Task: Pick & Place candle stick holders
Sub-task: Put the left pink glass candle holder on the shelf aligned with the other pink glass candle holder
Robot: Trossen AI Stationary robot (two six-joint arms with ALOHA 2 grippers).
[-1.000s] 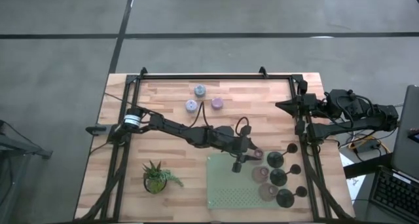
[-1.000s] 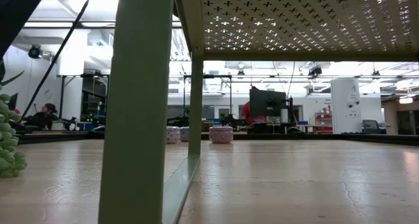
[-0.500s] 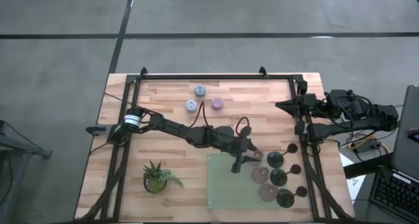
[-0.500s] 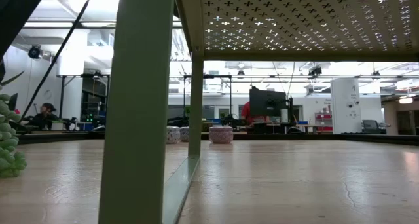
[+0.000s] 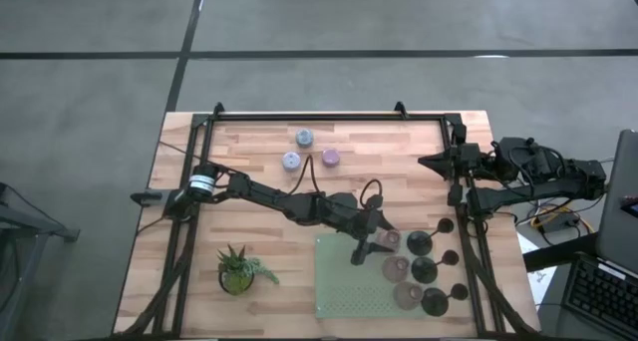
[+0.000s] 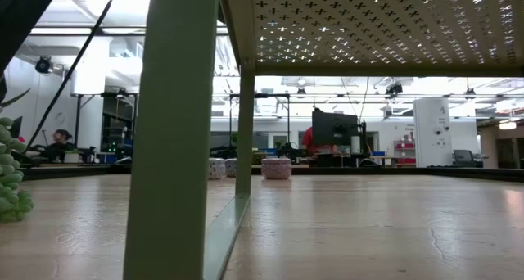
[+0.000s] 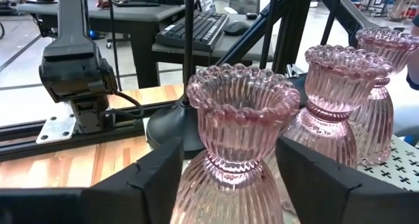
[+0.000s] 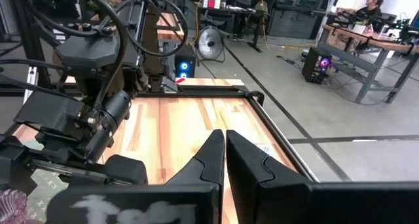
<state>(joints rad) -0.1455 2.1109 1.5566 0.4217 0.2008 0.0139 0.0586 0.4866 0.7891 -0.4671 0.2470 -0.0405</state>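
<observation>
My left gripper (image 5: 379, 239) reaches across the table's middle and is open around a pink bell-shaped holder (image 7: 234, 135) at the far edge of the green perforated tray (image 5: 344, 291). Two more pink holders (image 5: 401, 268) (image 5: 407, 293) and three black round-based holders (image 5: 426, 270) stand on the tray's right part. Three short lilac and pale-blue holders (image 5: 304, 138) (image 5: 290, 162) (image 5: 330, 159) stand on the wood at the far middle. My right gripper (image 5: 427, 163) is shut and empty at the far right, by its base. My left gripper has the pink holder's lower ribbed body (image 7: 196, 185) between its two fingers (image 7: 154, 178), one on each side. The fingers come level, from the table's left. The holder stands upright with its beaded rim (image 7: 237, 86) up. Its foot is hidden below the picture's edge.
A small green potted plant (image 5: 237, 269) stands at the near left. The black frame rails (image 5: 329, 117) run along the table's far and side edges. In the low view the tray's green leg (image 6: 168, 133) stands close in front, the lilac holders (image 6: 276, 167) far behind.
My left gripper has opened wider around the pink holder, which stays upright on the tray.
</observation>
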